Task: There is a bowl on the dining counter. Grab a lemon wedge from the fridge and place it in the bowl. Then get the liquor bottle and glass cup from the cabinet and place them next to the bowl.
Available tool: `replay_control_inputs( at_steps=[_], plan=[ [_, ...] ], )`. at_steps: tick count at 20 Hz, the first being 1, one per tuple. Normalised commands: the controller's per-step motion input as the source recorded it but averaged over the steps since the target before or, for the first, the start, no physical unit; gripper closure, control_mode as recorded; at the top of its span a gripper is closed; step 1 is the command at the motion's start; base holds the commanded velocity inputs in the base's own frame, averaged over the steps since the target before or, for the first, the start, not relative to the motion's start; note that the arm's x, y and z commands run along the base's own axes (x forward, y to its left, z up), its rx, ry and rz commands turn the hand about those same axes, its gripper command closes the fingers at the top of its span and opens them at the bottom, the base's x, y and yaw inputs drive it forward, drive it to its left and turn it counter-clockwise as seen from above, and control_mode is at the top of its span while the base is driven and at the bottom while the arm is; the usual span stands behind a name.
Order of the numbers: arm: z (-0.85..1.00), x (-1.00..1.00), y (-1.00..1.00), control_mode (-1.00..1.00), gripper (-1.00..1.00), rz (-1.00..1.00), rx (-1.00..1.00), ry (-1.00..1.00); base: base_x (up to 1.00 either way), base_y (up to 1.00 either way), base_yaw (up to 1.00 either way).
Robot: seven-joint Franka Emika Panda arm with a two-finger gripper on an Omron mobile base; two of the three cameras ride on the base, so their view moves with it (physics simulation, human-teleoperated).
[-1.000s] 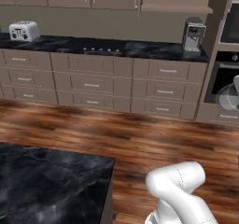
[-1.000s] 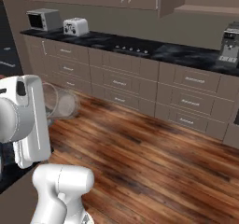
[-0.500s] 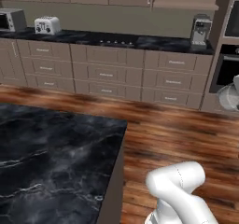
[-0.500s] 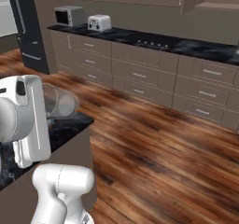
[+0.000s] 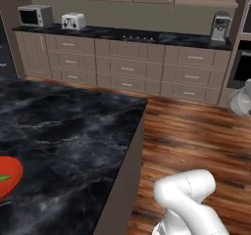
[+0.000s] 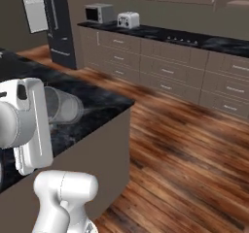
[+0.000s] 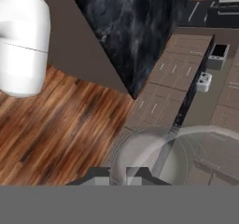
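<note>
Gripper (image 7: 119, 174) is clamped on the clear glass cup (image 7: 156, 155) at 6 o'clock in the hand view. It hangs over the black marble dining counter (image 6: 92, 101) corner; red bowl (image 5: 7, 177) at the left edge of the left base view.

— What is sitting between the fingers (image 7: 100, 175)?
— A clear glass cup (image 7: 154, 157), its round rim facing the camera; the fingers are closing on its near edge.
— And beyond it?
— The black marble counter (image 7: 135, 27) is showing one corner over the brown wood floor (image 7: 51, 125). Farther off, drawer fronts (image 7: 158, 101) are running beneath a dark worktop carrying a toaster (image 7: 204, 82) and a microwave (image 7: 218, 55).
</note>
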Motion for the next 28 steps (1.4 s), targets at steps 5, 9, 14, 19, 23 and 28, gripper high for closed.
replay_control_inputs(
  at_steps=[5, 9, 14, 19, 23, 28],
  plan=[
    [0.00, 0.00, 0.00, 1.00, 1.00, 0.00, 0.00, 0.00, -1.00, 0.24, 0.17],
    [0.00, 0.00, 0.00, 1.00, 1.00, 0.00, 0.00, 0.00, -1.00, 0.27, 0.15],
    [0.00, 0.00, 0.00, 1.00, 1.00, 0.00, 0.00, 0.00, -1.00, 0.34, 0.14],
    [0.00, 0.00, 0.00, 1.00, 1.00, 0.00, 0.00, 0.00, -1.00, 0.63, 0.10],
    [0.00, 0.00, 0.00, 1.00, 1.00, 0.00, 0.00, 0.00, -0.19, 0.85, -0.09],
    [0.00, 0.00, 0.00, 1.00, 1.00, 0.00, 0.00, 0.00, 0.34, 1.00, -0.31]
  ],
)
